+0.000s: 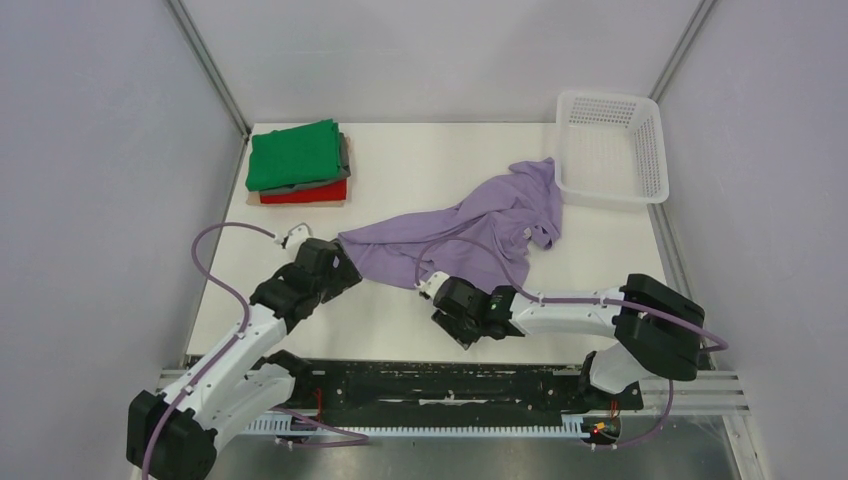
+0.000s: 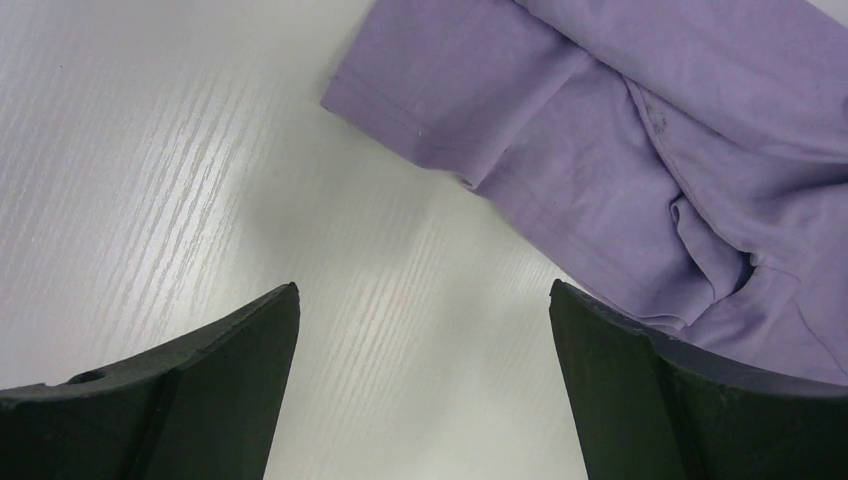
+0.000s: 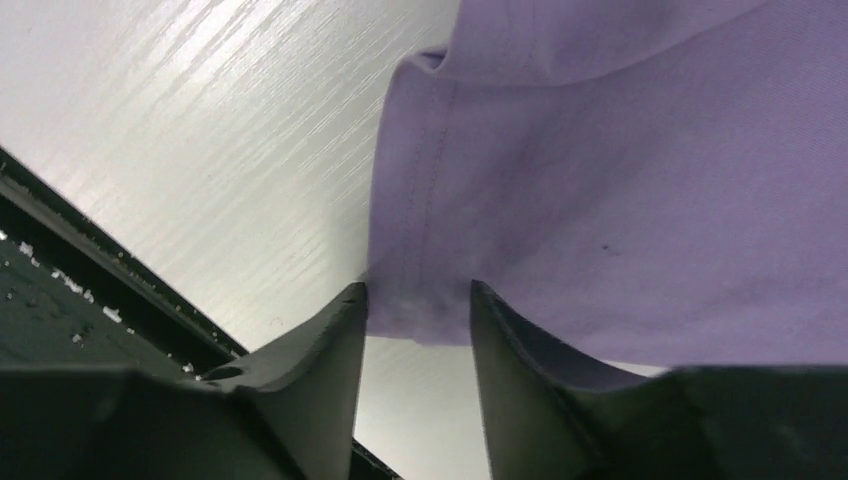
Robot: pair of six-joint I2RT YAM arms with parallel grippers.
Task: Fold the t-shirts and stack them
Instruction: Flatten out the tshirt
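Across the middle of the tabletop [image 1: 420, 165] the lavender t-shirt [image 1: 470, 235] lies crumpled and unfolded, one end reaching the white basket [image 1: 648, 165]. The green t-shirt [image 1: 295, 155], grey t-shirt [image 1: 345, 158] and red t-shirt [image 1: 305, 193] sit folded in a stack at the far left corner. We judge the step in hand to be taking hold of the last shirt so that it can be spread flat before folding.

Our right fingers [image 3: 300, 380] stand at a narrow gap with the shirt's stitched near hem between their tips. Bare tabletop shows in the gap below the hem, so we would not call it a firm pinch yet. Our left fingers [image 2: 200, 390] are spread wide and hold nothing, hanging over bare tabletop just beside the shirt's other near edge.

Next, we think, both sets of fingers need a sure grip on a corner each, then a lift and a pull apart to draw the cloth out flat.
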